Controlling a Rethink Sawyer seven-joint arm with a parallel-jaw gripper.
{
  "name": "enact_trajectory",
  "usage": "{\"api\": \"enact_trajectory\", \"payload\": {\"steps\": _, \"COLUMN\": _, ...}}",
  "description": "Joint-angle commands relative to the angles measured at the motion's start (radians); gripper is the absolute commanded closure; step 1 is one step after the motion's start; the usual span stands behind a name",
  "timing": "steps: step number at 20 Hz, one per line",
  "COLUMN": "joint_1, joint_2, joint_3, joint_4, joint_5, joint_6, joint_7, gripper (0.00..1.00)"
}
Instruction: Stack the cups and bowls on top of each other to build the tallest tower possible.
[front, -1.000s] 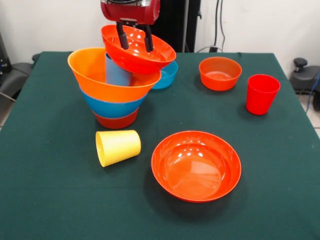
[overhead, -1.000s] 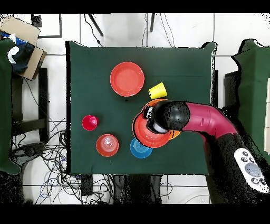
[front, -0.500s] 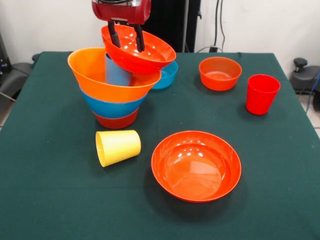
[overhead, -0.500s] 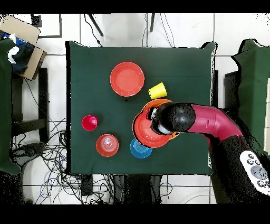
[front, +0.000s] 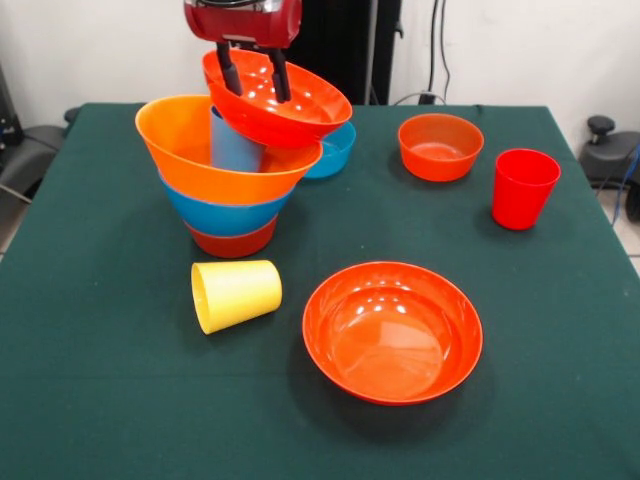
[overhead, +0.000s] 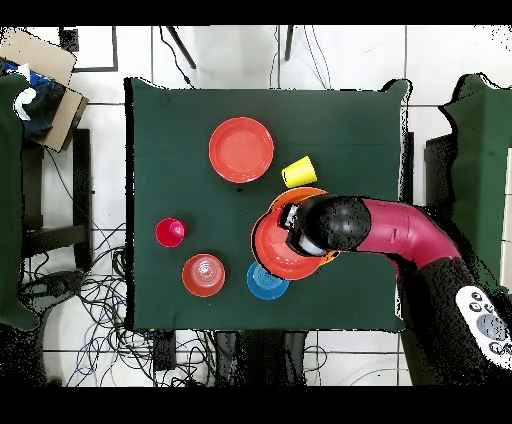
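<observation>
A green cloth, matte and smooth, covers the bench. The tower stands toward one side: a small red-orange bowl at the bottom, a glossy large blue bowl nested in it, and a huge orange bowl flaring wide on top. A light blue cup, tapered, stands inside the orange bowl. A wide shallow red-orange bowl sits tilted on top, leaning on the cup and on the orange bowl's rim.

The gripper hangs over that tilted bowl with its two black fingers parted and reaching down inside it; released, with nothing between them.

A yellow cup lies on its side just in front of the tower. Near it rests the second wide shallow bowl, upright and shiny. A small blue bowl sits just behind the tower. Further along stand a small red-orange bowl and an upright red cup, apart from each other.
</observation>
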Motion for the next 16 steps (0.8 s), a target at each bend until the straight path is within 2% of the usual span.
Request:
{"api": "enact_trajectory", "payload": {"steps": 1, "joint_1": 0.001, "joint_2": 0.068, "joint_3": 0.052, "joint_4": 0.076, "joint_5": -0.07, "joint_6": -0.086, "joint_7": -0.116, "gripper": 0.0}}
{"api": "enact_trajectory", "payload": {"steps": 16, "joint_1": -0.022, "joint_2": 0.052, "joint_3": 0.058, "joint_4": 0.073, "joint_5": -0.077, "joint_6": -0.057, "joint_7": -0.13, "gripper": 0.0}}
